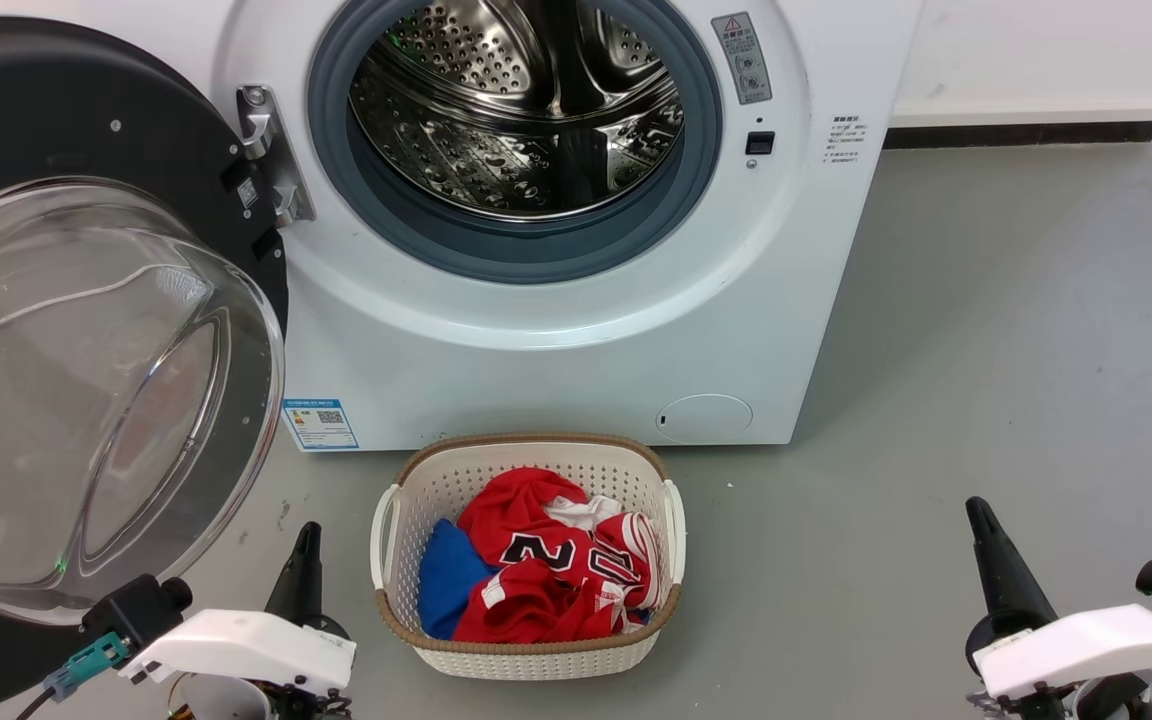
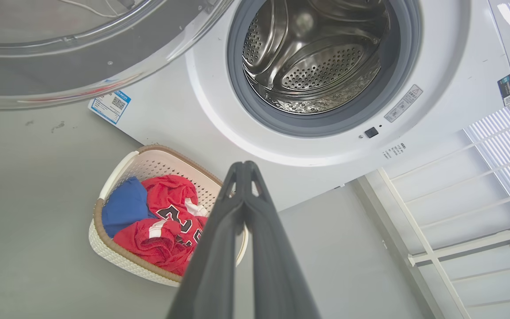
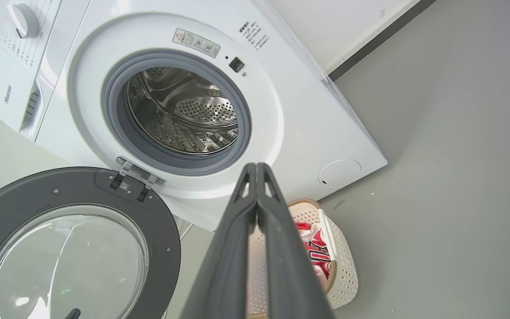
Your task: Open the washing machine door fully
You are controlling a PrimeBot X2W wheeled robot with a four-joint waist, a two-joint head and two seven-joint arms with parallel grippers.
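Left gripper (image 2: 244, 166): we see the two fingers pressed together tip to tip, nothing held. Right gripper (image 3: 256, 166): same, fingers closed on each other, nothing between them. Both sit low, fingers pointing toward the washing machine (image 1: 536, 330), not touching it. The washing machine door (image 1: 86, 330) is ahead and to the left of the left gripper, well left of the right gripper. It stands swung wide on its hinge (image 1: 271, 150) at the left of the opening, inner face and clear glass bowl turned toward us. The bowl's lower rim hangs just beyond the left gripper; in the left wrist view the fingers stand clear of it. Steel drum (image 1: 516, 110) is fully exposed inside the grey gasket (image 1: 496, 255), straight ahead, between the two gripper lines. The laundry basket (image 1: 526, 660) sits on the grey floor (image 1: 986, 350) between the grippers, nearer the left one, just in front of the machine base. It holds a red jersey (image 1: 536, 560) with black numerals and a blue garment (image 1: 451, 575) on the side toward the left gripper. Round service cover (image 1: 704, 418) is low on the machine front, ahead-left of the right gripper. Label sticker (image 1: 321, 425) is at the lower corner, straight ahead of the left gripper, beside the door rim.
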